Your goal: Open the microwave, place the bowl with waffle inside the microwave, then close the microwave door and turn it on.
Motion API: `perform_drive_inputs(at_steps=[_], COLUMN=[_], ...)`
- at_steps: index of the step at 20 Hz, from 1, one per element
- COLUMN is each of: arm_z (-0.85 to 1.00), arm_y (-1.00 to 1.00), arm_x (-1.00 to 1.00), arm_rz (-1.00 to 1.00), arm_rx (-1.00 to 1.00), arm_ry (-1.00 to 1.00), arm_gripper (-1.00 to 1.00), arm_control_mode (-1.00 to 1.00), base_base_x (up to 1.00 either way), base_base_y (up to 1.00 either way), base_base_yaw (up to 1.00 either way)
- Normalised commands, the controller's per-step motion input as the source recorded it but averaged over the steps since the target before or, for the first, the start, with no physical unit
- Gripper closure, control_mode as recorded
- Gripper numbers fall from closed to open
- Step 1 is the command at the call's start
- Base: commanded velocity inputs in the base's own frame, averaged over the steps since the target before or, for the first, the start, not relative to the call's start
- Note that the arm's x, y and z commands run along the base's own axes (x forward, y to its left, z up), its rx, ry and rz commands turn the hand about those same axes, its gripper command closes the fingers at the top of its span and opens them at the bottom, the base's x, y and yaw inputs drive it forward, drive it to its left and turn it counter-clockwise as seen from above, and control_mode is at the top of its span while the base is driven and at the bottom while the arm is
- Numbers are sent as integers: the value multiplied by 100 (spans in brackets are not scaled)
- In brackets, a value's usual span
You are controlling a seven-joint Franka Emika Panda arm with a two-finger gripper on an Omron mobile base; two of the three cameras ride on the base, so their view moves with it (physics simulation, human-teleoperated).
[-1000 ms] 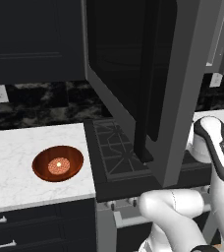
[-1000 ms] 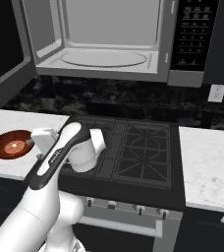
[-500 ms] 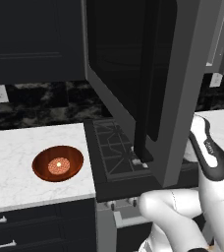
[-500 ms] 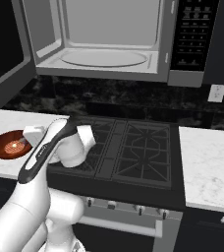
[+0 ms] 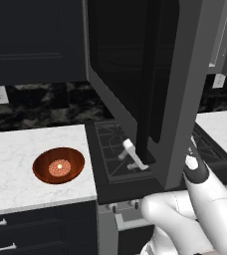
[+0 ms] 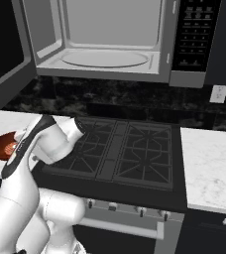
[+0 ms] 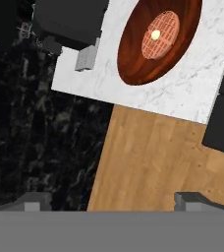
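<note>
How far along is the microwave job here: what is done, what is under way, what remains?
Done: the microwave door stands open. Under way: the hand, empty, points toward the bowl with the waffle on the counter. Left: grasp it, load it, close the door, switch on.

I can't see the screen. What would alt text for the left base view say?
A reddish-brown bowl holding a small round waffle sits on a white marble counter, left of a black stove. The microwave door hangs wide open above the stove, and the robot's white arm rises at the lower right.
</note>
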Motion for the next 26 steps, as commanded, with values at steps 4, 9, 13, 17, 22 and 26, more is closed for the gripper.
perform_drive_inputs(at_steps=[4,9,13,17,22,26], arm_z=[-27,-4,-19,-19,-7,-3], arm_y=[14,13,34,24,5,15], arm_x=[30,20,24,21,19,26], arm_rz=[-5,0,0,0,-3,-7], arm_rx=[-12,0,-1,0,0,0], arm_ry=[-1,-3,-9,-5,-1,0], arm_gripper=[-100,-100,-100,-100,-100,-100], arm_control_mode=[-100,-100,-100,-100,-100,-100], base_base_x=[0,0,0,0,0,0], base_base_y=[0,0,0,0,0,0], base_base_yaw=[0,0,0,0,0,0])
